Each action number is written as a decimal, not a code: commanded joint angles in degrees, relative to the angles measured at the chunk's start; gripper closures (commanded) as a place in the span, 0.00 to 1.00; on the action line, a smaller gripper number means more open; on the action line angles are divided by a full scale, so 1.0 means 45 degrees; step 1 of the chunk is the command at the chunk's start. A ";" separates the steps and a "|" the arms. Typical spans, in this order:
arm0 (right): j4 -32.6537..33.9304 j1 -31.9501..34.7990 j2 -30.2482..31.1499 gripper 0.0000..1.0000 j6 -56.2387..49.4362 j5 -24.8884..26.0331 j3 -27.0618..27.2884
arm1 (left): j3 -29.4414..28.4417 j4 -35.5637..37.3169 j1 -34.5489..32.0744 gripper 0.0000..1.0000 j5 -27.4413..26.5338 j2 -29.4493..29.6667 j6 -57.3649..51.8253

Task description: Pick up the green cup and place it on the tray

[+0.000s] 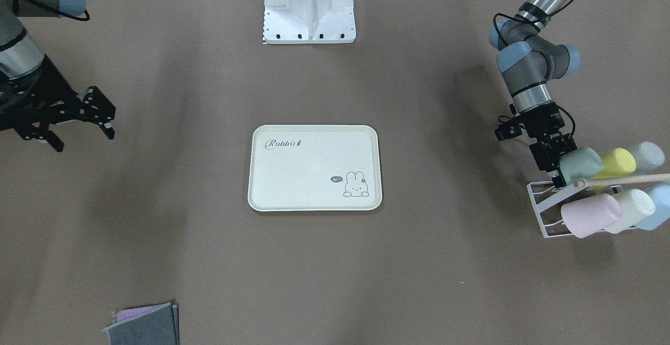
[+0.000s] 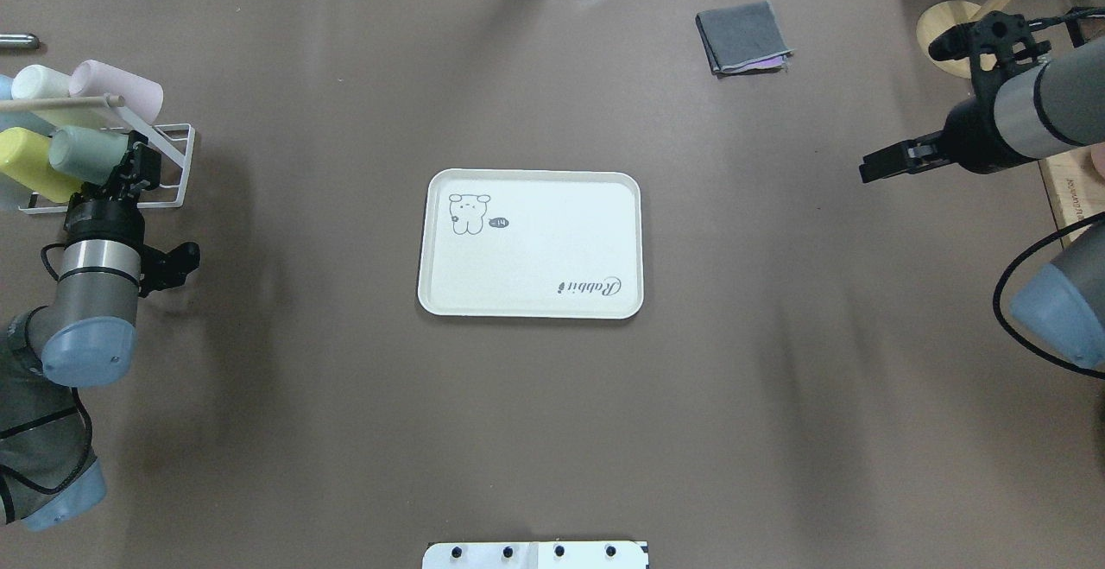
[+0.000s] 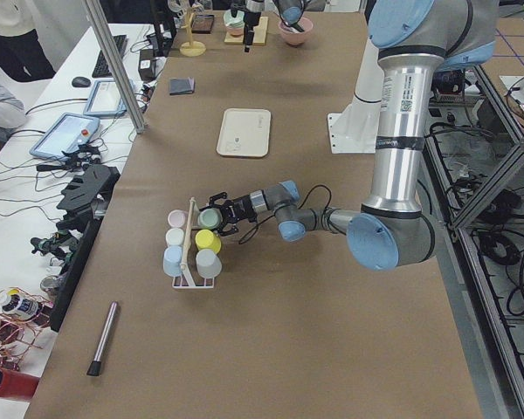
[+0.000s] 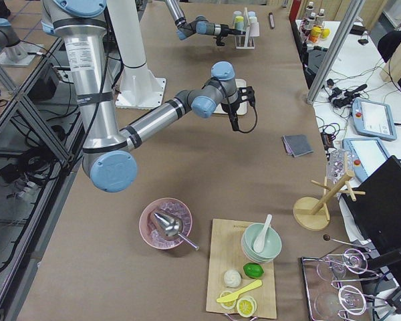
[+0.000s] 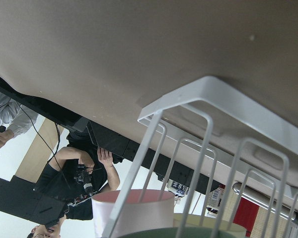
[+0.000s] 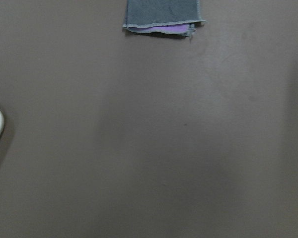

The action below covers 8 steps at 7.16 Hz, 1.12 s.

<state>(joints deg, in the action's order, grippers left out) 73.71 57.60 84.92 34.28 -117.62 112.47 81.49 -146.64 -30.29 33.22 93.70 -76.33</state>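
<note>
**Taking the green cup off the rack without disturbing the others**

The green cup lies tilted on the white wire rack, in the row on the robot's side, at the end that faces the tray. The yellow cup is just beside it, and a wooden rod crosses the rack close under both. My left gripper is at the cup's near end, with one finger on each side of it. I cannot tell whether the pads already press on the wall or only stand around it. The wrist camera shows wires, the pink cup and just a strip of green rim, so it does not help here.

I think the step in hand is the grasp and the pull-off. I would confirm a firm hold first, then draw the cup out along its own tilt, away from the rack. A straight lift may catch the wire and drag the light rack, or push the yellow cup. After that comes the carry to the tray, which is well apart from the rack. The right gripper hangs wide open and empty, far beyond the tray from the rack
</note>
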 commanded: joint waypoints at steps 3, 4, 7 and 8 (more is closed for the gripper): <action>0.4192 0.4416 0.1186 0.00 -0.6776 -0.1864 -0.0226 | 0.0055 -0.0519 -0.0221 0.27 0.0001 -0.0041 -0.0830; 0.4302 0.4851 0.1631 0.00 -0.6798 -0.2044 -0.0613 | 0.0016 -0.0519 -0.0241 0.27 -0.0057 -0.0061 -0.0966; 0.4226 0.6200 0.2221 0.00 -0.7442 -0.3900 -0.2354 | 0.0132 -0.0967 -0.0532 0.27 -0.0097 -0.0061 -0.2506; 0.4264 0.6358 0.2260 0.00 -0.7385 -0.3979 -0.2414 | 0.0229 -0.1393 -0.0650 0.27 -0.0097 -0.0022 -0.3206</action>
<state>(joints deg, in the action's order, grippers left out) 92.78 84.82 94.64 1.15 -134.31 102.56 82.06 -151.19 -32.50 32.77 93.48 -87.46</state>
